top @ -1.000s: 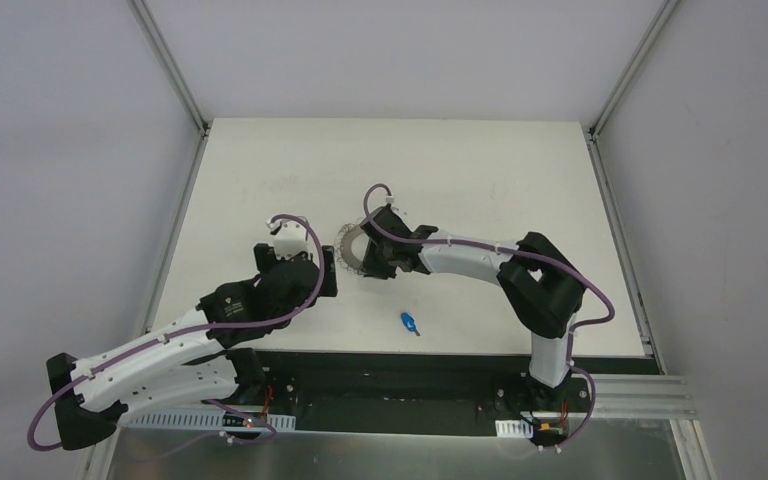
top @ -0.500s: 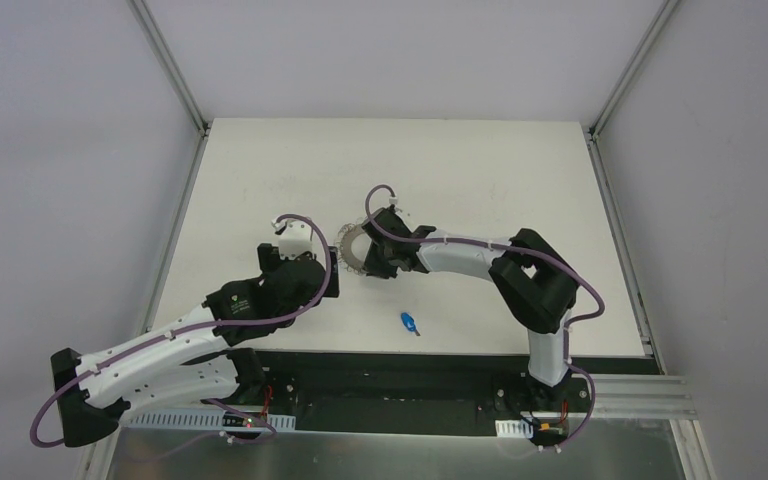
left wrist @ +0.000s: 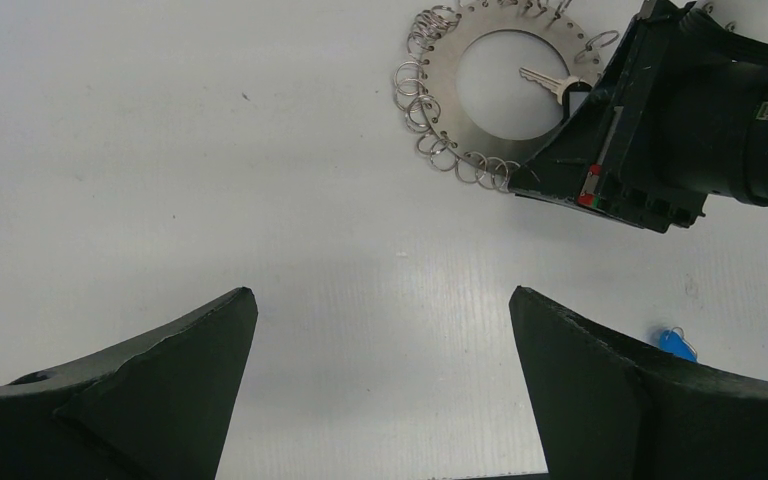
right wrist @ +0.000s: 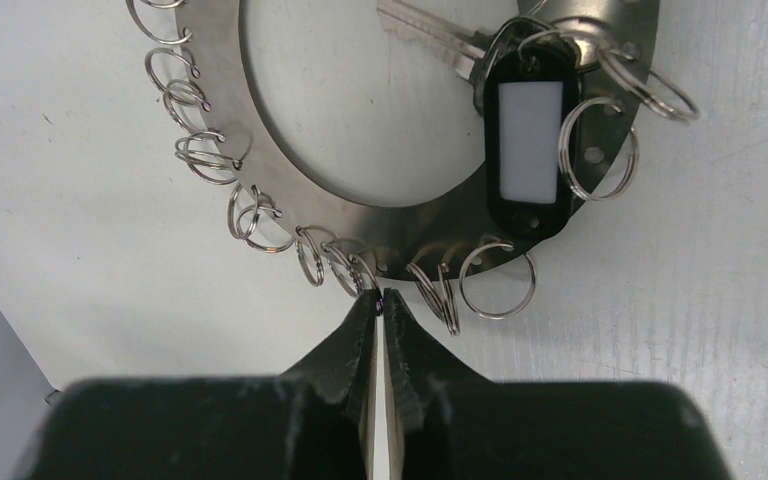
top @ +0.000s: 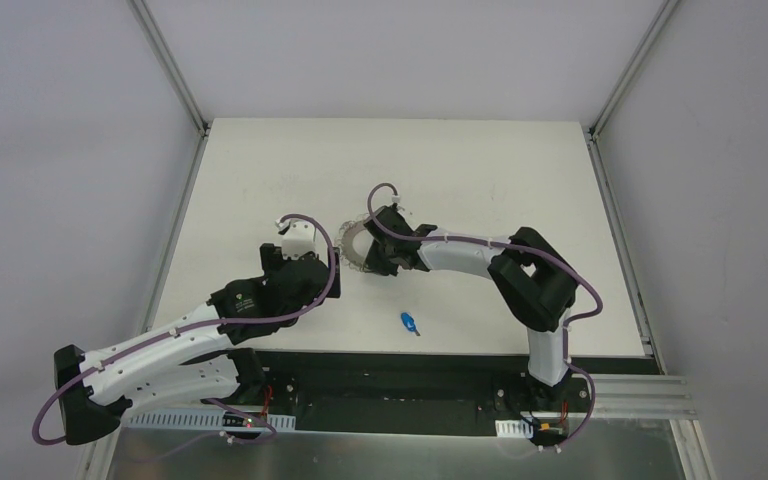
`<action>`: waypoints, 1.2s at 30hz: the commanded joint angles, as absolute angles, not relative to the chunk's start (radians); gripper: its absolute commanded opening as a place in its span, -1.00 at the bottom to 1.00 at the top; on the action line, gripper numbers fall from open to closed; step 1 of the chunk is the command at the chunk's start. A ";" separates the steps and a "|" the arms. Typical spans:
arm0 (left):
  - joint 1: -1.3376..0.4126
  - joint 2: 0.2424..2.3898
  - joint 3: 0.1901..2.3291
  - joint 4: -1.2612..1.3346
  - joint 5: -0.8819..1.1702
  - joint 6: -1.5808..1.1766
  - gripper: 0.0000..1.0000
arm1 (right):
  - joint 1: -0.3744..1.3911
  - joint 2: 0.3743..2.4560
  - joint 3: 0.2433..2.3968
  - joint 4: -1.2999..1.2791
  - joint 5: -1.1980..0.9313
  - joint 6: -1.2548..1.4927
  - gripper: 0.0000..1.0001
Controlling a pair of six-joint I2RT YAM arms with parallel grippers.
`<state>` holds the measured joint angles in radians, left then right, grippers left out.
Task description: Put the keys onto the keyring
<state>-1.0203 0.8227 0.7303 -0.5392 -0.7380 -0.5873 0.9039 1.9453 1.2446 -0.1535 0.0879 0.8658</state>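
While my left jaws stand fully open and empty above the table (top: 480, 180), my right jaws are closed to a sliver. Their tips meet at a wire loop (right wrist: 358, 272) on the keyring (right wrist: 390, 235), mid-table; whether the loop is pinched I cannot tell. The black-tagged key (right wrist: 528, 130) lies across the keyring. The blue-tagged key (top: 409, 322) lies apart, toward the near edge. Judged step: securing a loop. Next calls for a steady hold while a key is threaded.

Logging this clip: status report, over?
Left gripper open, empty. Right gripper pinched shut at keyring edge loop. Black-tag key lies across it; blue key loose on table. Nothing blocking.
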 commanded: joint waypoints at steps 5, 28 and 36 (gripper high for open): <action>-1.021 0.817 0.769 -0.543 -0.740 -0.581 0.98 | 0.905 1.855 1.203 -0.138 0.134 0.839 -1.00; -1.020 0.778 0.813 -0.372 -0.354 -0.351 0.41 | 0.915 1.592 1.377 -0.495 0.013 0.614 -1.00; -1.021 0.735 0.825 -0.350 -0.259 -0.310 0.28 | 0.919 1.511 1.458 -0.618 -0.075 0.438 -1.00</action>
<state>-1.0203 0.7822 0.7891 -0.3958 -0.3386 -0.3511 0.9096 1.6112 1.4033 -0.5350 0.0067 0.5617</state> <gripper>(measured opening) 0.642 0.006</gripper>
